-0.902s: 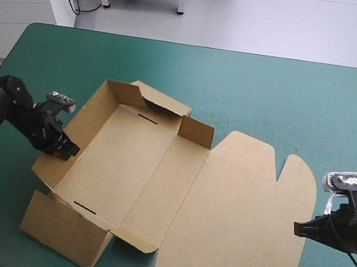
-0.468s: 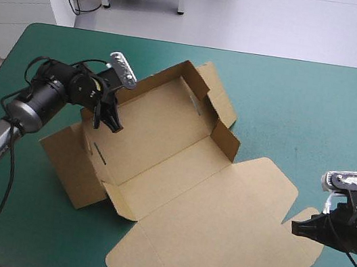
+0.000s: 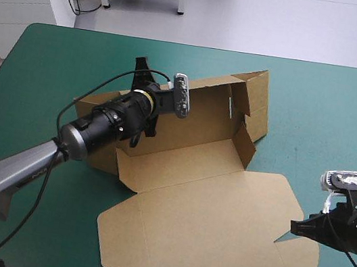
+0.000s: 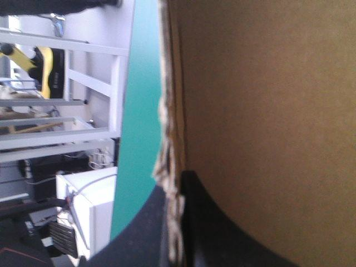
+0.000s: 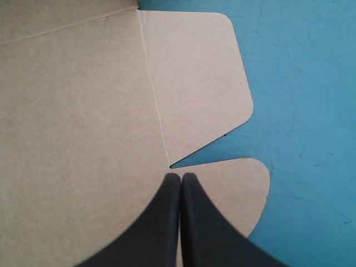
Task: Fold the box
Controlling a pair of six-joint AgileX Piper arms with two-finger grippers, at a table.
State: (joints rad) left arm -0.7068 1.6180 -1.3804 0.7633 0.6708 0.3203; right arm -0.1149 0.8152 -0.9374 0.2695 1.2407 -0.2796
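1. The teal-green table fills my high view.
2. The brown box is at centre frame, lid flat, far walls raised.
3. My left gripper clamps a wall's edge, its fingertips partly hidden.
4. My right gripper, fingers pressed together, is at the lid's right edge.

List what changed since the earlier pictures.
The left gripper, shut on a wall of the box, swung from the left side of the table toward its far middle, turning the box clockwise seen from above; its lid now lies nearest the robot. The right gripper stayed put, shut, at the lid's edge.
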